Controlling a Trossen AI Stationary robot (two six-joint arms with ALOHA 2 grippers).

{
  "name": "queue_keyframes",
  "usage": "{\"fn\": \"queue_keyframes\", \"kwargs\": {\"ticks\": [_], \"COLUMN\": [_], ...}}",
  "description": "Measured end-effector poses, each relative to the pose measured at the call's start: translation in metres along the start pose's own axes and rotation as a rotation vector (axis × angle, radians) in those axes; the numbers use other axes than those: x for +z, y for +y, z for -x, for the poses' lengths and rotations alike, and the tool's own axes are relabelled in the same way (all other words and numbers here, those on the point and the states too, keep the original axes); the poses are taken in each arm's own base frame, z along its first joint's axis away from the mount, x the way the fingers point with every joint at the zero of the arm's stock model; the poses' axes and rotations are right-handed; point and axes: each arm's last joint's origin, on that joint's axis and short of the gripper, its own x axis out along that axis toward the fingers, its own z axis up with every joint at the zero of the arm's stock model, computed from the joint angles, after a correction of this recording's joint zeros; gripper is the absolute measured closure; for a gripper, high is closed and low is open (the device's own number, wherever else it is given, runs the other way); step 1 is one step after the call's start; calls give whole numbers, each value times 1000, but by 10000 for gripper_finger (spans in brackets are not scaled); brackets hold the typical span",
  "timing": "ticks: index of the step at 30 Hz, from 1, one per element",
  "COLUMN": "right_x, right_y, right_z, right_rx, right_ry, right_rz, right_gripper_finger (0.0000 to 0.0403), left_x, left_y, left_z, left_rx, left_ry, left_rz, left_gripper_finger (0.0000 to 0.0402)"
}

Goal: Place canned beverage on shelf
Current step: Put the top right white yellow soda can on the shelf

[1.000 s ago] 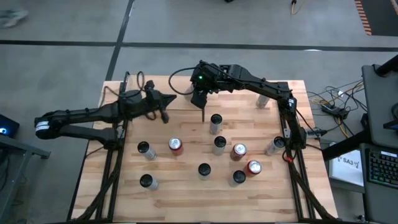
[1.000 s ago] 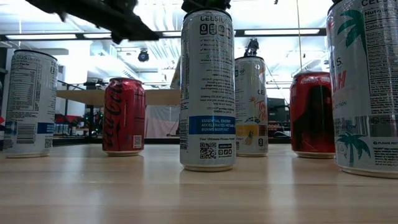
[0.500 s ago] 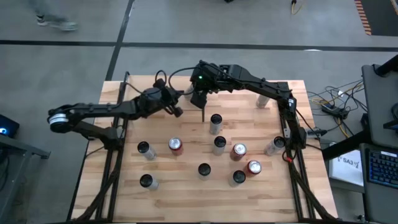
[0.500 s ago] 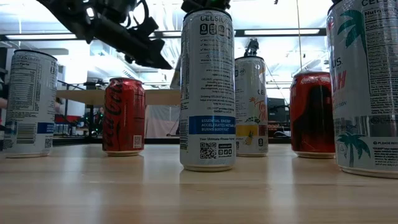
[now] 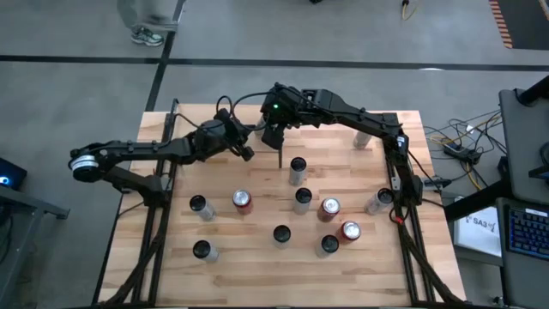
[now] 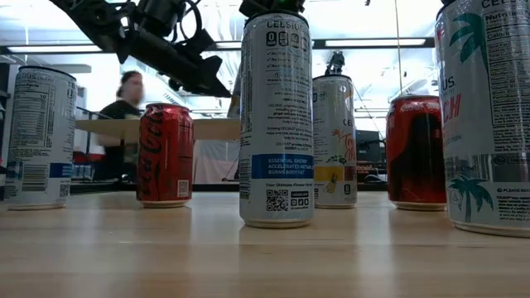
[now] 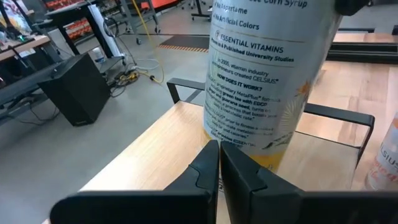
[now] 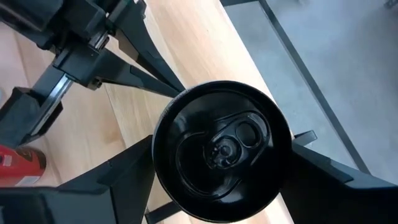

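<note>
A tall white Celsius can stands upright on the right end of the pale wood shelf. The shelf also shows in the right wrist view and the low view. My right gripper is above the can and hides it in the high view. Its fingers are shut on the can, which shows its black top there. My left gripper is shut and empty. Its tips are at the can's lower wall, coming from the table's left. My right gripper pinches the can by its upper wall, just under the rim, between its two fingers, one on each side. The fingers come from above, pointing down. The can is upright with its base on the shelf. Whether my left gripper's shut tips touch the can's lower wall, I cannot tell.
Several other cans stand on the tabletop nearer than the shelf, among them a silver one and red ones. Another can stands at the far right. A person passes beyond the table.
My left gripper has gone toward the table's right edge, up to the can in my right gripper, and then stopped. A person has walked past beyond the table's far edge.
</note>
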Motion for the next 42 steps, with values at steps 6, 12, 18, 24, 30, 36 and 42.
{"fn": "queue_keyframes", "kwargs": {"ticks": [6, 12, 18, 24, 30, 36, 42], "right_x": [4, 4, 5, 4, 2, 1, 1], "right_y": [0, 0, -1, -1, -1, 0, 0], "right_z": [0, 0, 0, 0, -1, -3, -3], "right_rx": [1, 0, -2, -2, -3, -4, -4], "right_ry": [-40, -45, -46, -39, -17, -14, -13], "right_rz": [-11, -25, -27, -42, -59, -80, -96], "right_gripper_finger": [113, 111, 110, 110, 110, 110, 110], "left_x": [0, 0, 0, 0, 0, 1, 2], "left_y": [0, 0, 0, 0, 0, 0, 1], "left_z": [0, 0, 0, 0, 0, 1, 2], "left_rx": [-1, -1, -1, -1, -1, -1, 0], "left_ry": [0, -1, -1, -1, -1, -3, -9], "left_rz": [6, 17, 17, 17, 17, 18, 20], "left_gripper_finger": [402, 402, 402, 402, 402, 402, 402]}}
